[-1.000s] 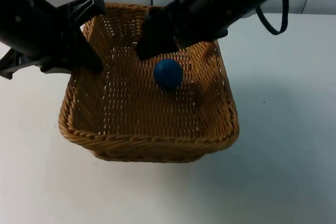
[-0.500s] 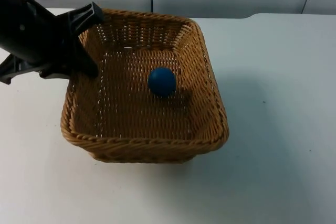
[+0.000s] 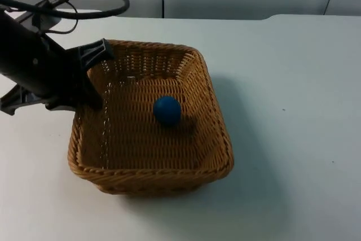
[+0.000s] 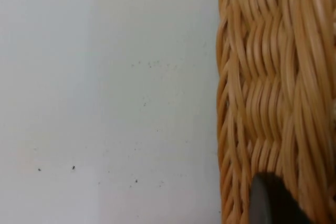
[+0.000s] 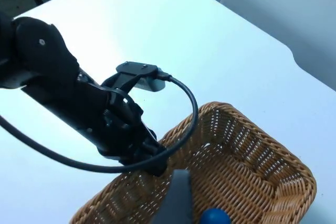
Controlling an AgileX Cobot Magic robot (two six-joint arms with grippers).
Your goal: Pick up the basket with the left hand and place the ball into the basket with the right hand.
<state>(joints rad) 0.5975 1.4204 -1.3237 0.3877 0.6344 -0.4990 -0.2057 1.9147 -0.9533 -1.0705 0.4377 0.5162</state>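
My left tool [image 3: 93,83] is clenched on the left wall of the basket [image 3: 169,165], near its far corner; one finger sits inside the weave, the other outside. My left wrist view has that wicker wall [image 4: 273,93] close up beside the bare white desk [image 4: 105,103]. The blue ball [image 3: 167,110] lies on the basket floor, about mid-basket. From my right wrist I look down on the left arm [image 5: 79,103] at the rim, with the ball [image 5: 214,216] inside. I can read no writing or labels anywhere.
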